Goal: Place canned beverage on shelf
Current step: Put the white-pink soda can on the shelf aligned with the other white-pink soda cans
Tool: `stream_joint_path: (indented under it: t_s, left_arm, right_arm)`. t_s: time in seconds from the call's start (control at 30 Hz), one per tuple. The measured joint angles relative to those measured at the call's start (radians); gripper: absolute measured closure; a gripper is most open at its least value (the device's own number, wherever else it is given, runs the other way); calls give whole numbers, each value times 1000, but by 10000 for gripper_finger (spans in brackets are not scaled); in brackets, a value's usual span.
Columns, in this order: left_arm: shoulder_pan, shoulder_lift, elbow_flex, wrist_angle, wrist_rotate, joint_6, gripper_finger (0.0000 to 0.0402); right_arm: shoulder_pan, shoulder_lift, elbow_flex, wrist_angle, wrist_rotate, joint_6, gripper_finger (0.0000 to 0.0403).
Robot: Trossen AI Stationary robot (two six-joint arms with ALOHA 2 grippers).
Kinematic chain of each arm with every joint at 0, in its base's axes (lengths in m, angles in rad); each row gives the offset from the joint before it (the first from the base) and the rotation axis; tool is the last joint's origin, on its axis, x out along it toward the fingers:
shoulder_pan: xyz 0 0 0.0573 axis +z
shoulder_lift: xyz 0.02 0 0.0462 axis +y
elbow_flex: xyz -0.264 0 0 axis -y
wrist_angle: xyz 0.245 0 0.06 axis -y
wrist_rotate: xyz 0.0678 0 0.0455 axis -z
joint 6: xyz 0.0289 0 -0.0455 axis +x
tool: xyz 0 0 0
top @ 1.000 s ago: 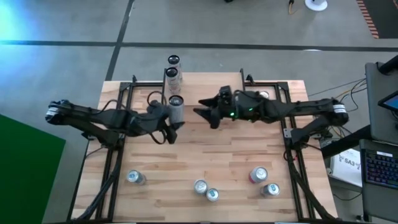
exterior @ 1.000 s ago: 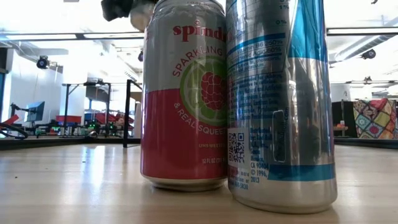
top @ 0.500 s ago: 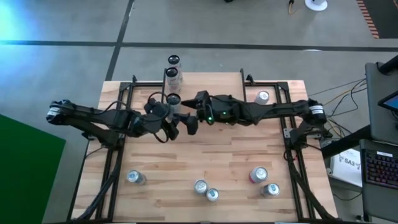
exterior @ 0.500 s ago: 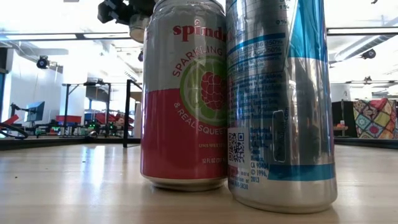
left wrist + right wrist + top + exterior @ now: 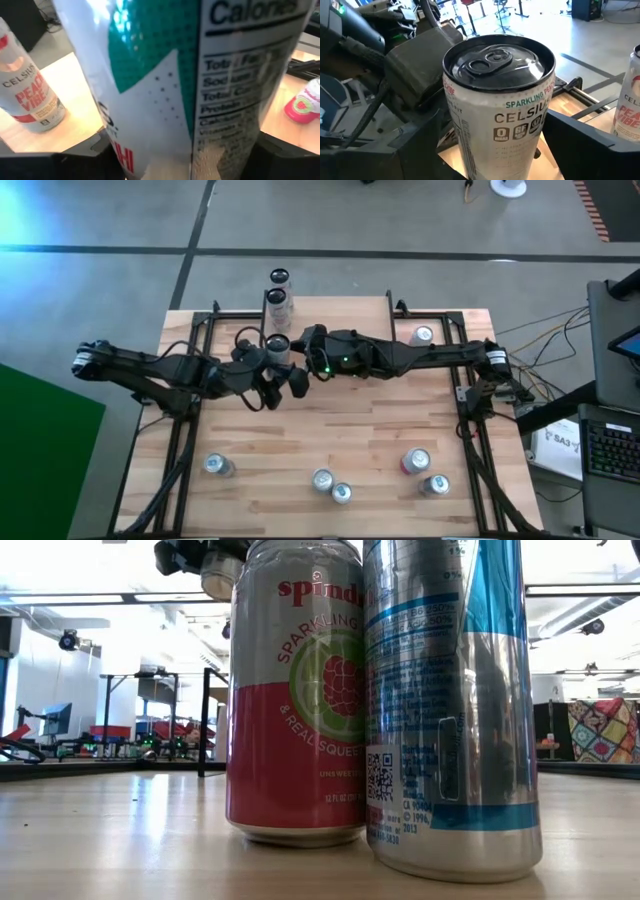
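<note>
the left gripper is clenching the can; the right gripper is straddling it, grip unclear. smooth, dentable, so take mid-body.

This was a robotics lab or test hall, not a home. The wooden table stood on a bare grey concrete floor marked with dark lines, and black metal frames were bolted along its left and right edges to carry the arms. At the right edge sat a workstation with a keyboard and loose cables. Across the table, the low view showed a wide open hall with strip ceiling lights, further black frame rigs and what seemed to be office chairs, too far off to be sure.
</note>
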Motion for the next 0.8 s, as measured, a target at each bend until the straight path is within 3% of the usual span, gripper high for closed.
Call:
stream_joint_path:
  t_s: [0.23,0.47,0.67,0.8]
  left_arm:
    - [0,-12,0,1,29,1,149]
    - [0,-14,0,0,75,37,139]
    - [0,-19,0,-4,93,35,140]
    - [-8,-55,0,-14,127,20,126]
  right_arm:
    - [0,0,0,-14,-6,16,88]
    - [0,-3,0,-28,0,18,185]
    - [0,-5,0,-35,-18,18,186]
    - [-6,-28,0,-81,-108,-27,171]
